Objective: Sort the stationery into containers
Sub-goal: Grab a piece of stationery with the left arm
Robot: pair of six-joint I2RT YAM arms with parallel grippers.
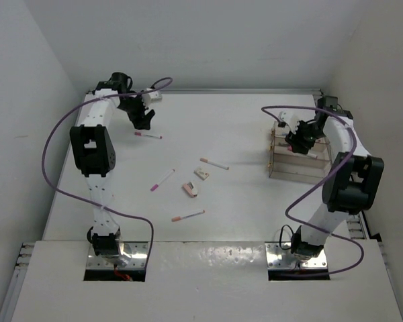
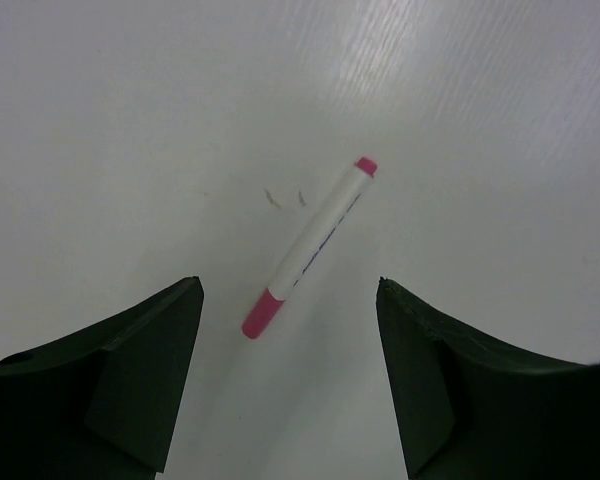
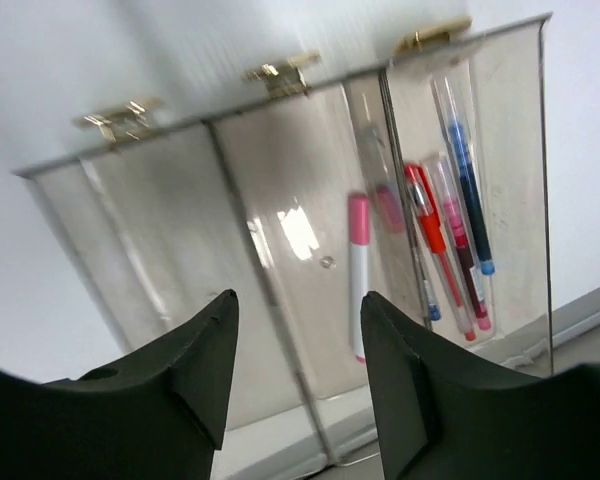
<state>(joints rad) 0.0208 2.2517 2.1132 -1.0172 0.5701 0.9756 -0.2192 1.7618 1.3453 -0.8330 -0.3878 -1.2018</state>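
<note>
**Ana:** Where does the left arm stand?

**Ben:** The left fingers (image 2: pixel 130 380) are spread wide and hold nothing. They hang over a white pen with pink ends (image 2: pixel 310 245) that lies flat at the far left of the bench (image 1: pixel 242 127). The pen sits between them, but slanted across the gap.

**Ana:** So how should it take it?

**Ben:** It would do well to turn the wrist until the fingers close across the barrel, not along it. Then it can come straight down and pinch near the middle, so the pen does not swing. The bench is smooth and white, so a thin round pen may roll or skid if nudged from one side.

**Ana:** And the other arm?

**Ben:** The right fingers (image 3: pixel 180 370) are apart too, gripping nothing, above the clear box (image 3: pixel 280 200) at the far right. A pink-capped pen (image 3: pixel 358 270) lies in its middle slot, and red, pink and blue pens (image 3: pixel 450 230) lie in the end slot.

**Ana:** What remains?

**Ben:** Mid-bench lie three more pens (image 1: pixel 214 163) and two erasers (image 1: pixel 189 190), well apart from the box. Plain white walls (image 1: pixel 208 40) close in three sides, and purple cables (image 1: pixel 44 151) loop off both arms.
</note>
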